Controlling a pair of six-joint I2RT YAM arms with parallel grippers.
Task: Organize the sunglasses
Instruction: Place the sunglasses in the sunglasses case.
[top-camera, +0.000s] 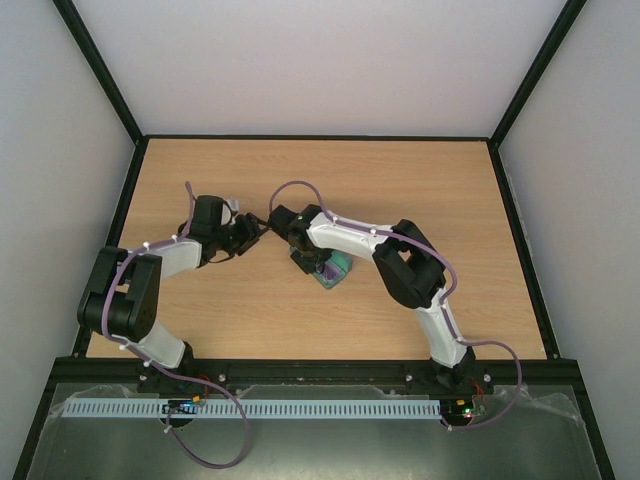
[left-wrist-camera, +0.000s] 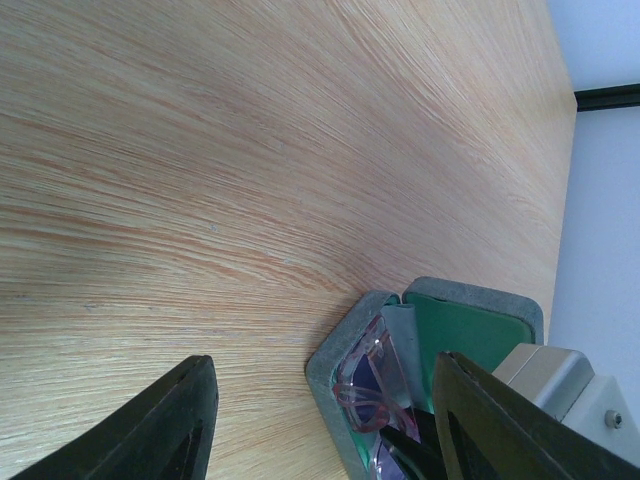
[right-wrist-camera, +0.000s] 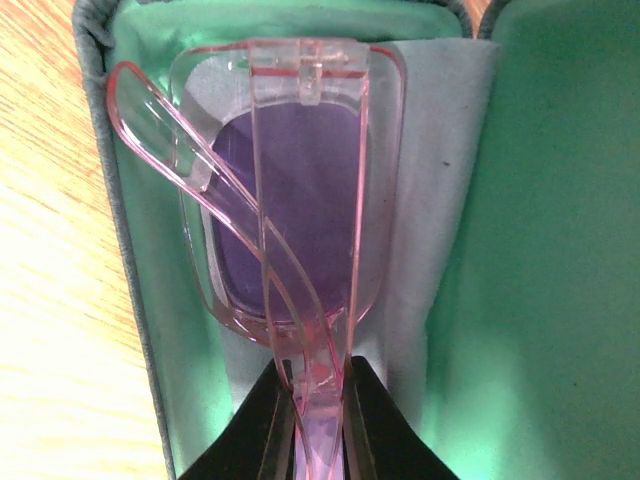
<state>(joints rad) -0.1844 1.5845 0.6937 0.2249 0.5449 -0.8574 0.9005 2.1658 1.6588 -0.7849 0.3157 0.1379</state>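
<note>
Right claw (right-wrist-camera: 312, 402) pinched the sunglasses (right-wrist-camera: 300, 180) by their thin frame, in the open case (right-wrist-camera: 520, 250). Left claw (left-wrist-camera: 322, 368) stood wide, empty. Frame judged light, slippery, fragile.

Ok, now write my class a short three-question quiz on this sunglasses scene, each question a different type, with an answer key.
1. True or false: the case is closed.
2. What does the right hand pinch? A) the case B) the sunglasses C) nothing
3. Fill in: the left hand is ___ (open or shut).

Key:
1. False. The case lies open, showing its green lining.
2. B. The right hand grips the pink frame, with the sunglasses sitting inside the case.
3. Open. The left hand holds nothing and faces the case.
</note>
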